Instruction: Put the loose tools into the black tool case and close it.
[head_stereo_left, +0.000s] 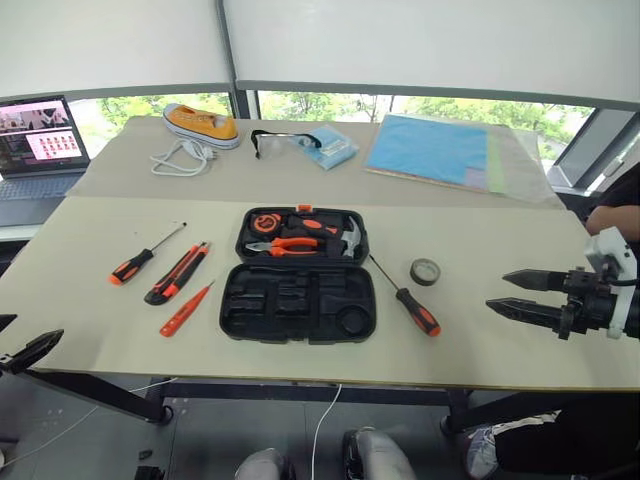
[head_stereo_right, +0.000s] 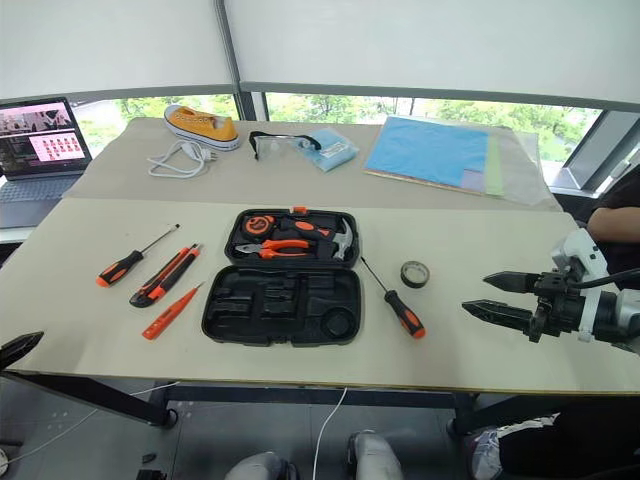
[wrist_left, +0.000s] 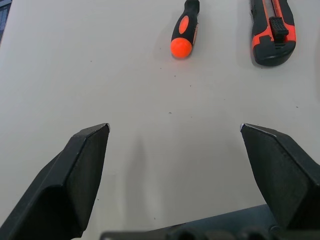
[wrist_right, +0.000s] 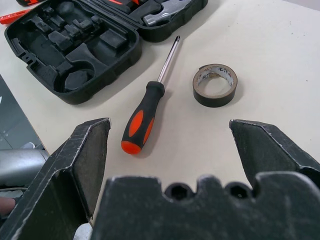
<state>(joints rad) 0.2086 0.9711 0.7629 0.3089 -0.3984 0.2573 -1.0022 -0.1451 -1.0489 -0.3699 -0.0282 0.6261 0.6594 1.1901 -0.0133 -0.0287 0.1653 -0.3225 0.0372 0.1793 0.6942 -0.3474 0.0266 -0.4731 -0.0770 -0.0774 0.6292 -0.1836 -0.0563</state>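
Item: black tool case (head_stereo_left: 297, 290), lying open at the middle of the table (head_stereo_left: 80, 250); the far half holds pliers (head_stereo_left: 285, 245), a hammer (head_stereo_left: 345, 236) and a tape measure (head_stereo_left: 265, 222), the near half shows bare moulded recesses. Loose tools, robot's left of the case: one screwdriver (head_stereo_left: 140, 258), a utility knife (head_stereo_left: 177, 273) and a slim orange tester (head_stereo_left: 184, 310), lying close side by side but apart. Robot's right of the case: a second screwdriver (head_stereo_left: 408, 298) just beside the case edge, and a tape roll (head_stereo_left: 425, 271) near it, not touching. Left gripper (wrist_left: 175, 135): jaws spread wide, holding nothing, above bare table short of the screwdriver handle and knife. Right gripper (head_stereo_left: 515, 292): jaws spread wide, holding nothing, pointed toward the second screwdriver and tape roll. Risks, as judged: the round handles may roll away under a closing finger; the thin tester lies flat and may slip out of a pinch; any tool seated outside its recess would likely stop the lid from latching. View notes: the right wrist view shows the tape roll's pale inner ring and the circular recess in the near half; the head views alone show all five loose tools together, plus a laptop (head_stereo_left: 40, 150), shoe (head_stereo_left: 201, 125) and a person's arm (head_stereo_left: 612, 215) at the table's edges.
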